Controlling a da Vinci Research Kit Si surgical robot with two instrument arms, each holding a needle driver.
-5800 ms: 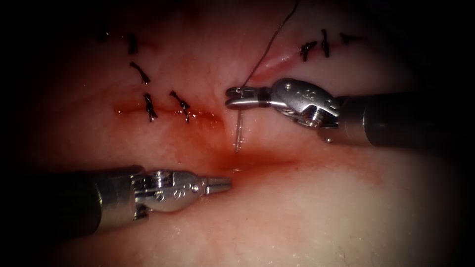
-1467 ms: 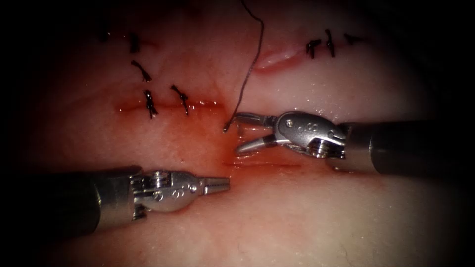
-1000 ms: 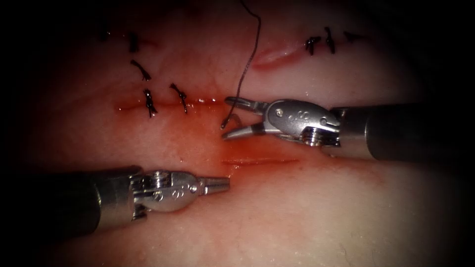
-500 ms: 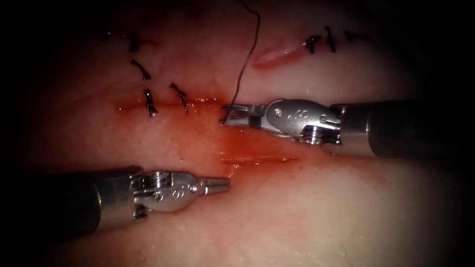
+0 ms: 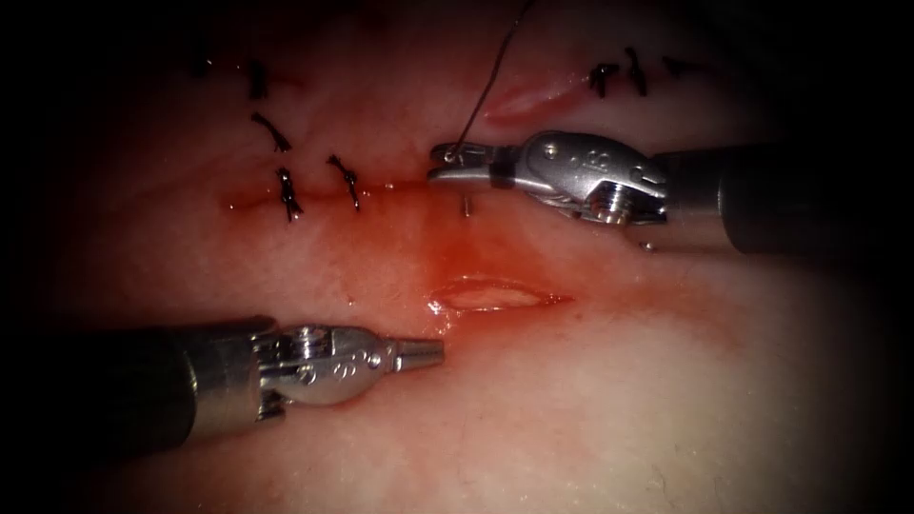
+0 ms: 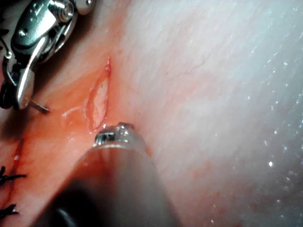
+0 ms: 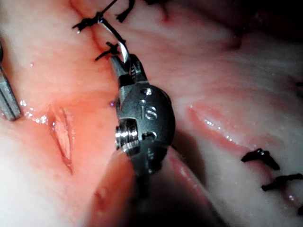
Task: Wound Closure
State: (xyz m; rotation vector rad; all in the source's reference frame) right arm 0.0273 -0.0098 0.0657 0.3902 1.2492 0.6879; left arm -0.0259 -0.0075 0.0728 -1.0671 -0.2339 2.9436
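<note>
Above the open cut (image 5: 500,295), my R tool (image 5: 447,164) is clamped on the needle (image 5: 467,205) near its thread (image 5: 486,90) end, tip in the tissue (image 5: 590,400). L tool (image 5: 433,353), just left of the cut, is closed & holds nothing. Several knots (image 5: 286,195) are tied further off; I'd judge this cut is w/o a stitch yet.

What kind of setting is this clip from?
Probably a bench suturing drill: pale tissue with an open cut, finished stitches nearby, and the right tool gripping the needle near its thread end.
</note>
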